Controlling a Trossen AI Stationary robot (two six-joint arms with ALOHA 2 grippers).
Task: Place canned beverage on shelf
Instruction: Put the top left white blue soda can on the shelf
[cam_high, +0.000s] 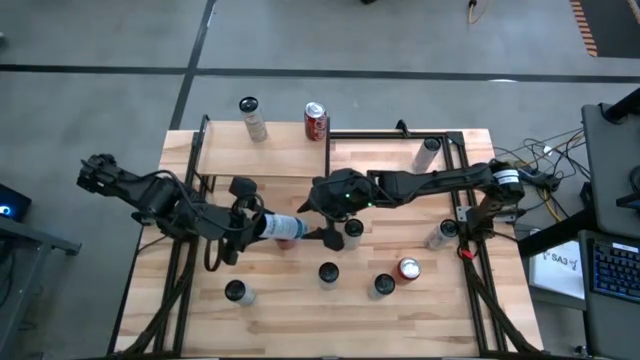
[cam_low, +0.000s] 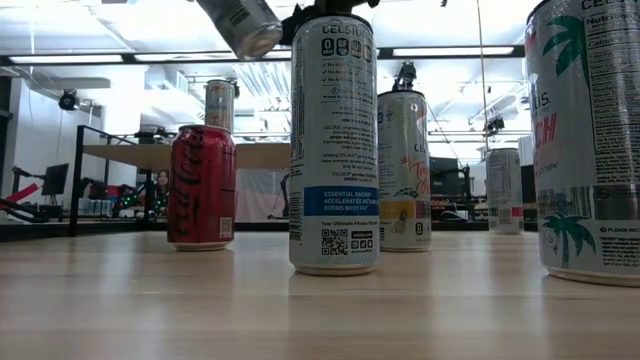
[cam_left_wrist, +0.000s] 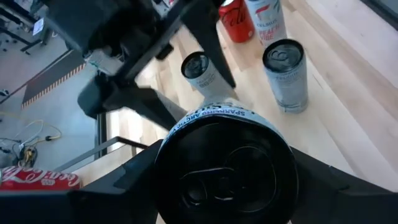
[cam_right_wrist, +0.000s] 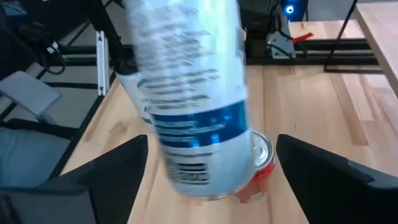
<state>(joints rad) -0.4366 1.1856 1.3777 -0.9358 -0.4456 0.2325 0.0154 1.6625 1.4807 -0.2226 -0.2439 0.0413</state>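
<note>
Left gripper (cam_high: 250, 227), left of centre in the high view, is clamped on a white-and-blue can (cam_high: 280, 226) lying horizontal above the tabletop (cam_high: 280, 290); in the left wrist view the can's top (cam_left_wrist: 225, 171) sits between both dark fingers. Shelf (cam_high: 262, 150) is upper left of the table, with a silver can (cam_high: 252, 117) standing at its far edge and a red cola can (cam_high: 316, 121) on its right end.

Under the held can, a red-topped can (cam_right_wrist: 260, 163) stands on the table, partly hidden. Right gripper (cam_high: 335, 235) is at frame centre, fingers spread wide, either side of the held can's free end in the right wrist view, not touching it.

Clutter in the lower half: dark-topped cans (cam_high: 236, 292), (cam_high: 328, 273), (cam_high: 384, 285), a red-topped one (cam_high: 408, 269); further right, cans at (cam_high: 441, 233) and (cam_high: 427, 152).

Low view: tall white can (cam_low: 334, 140) in centre blocks a narrow strip of the scene.
</note>
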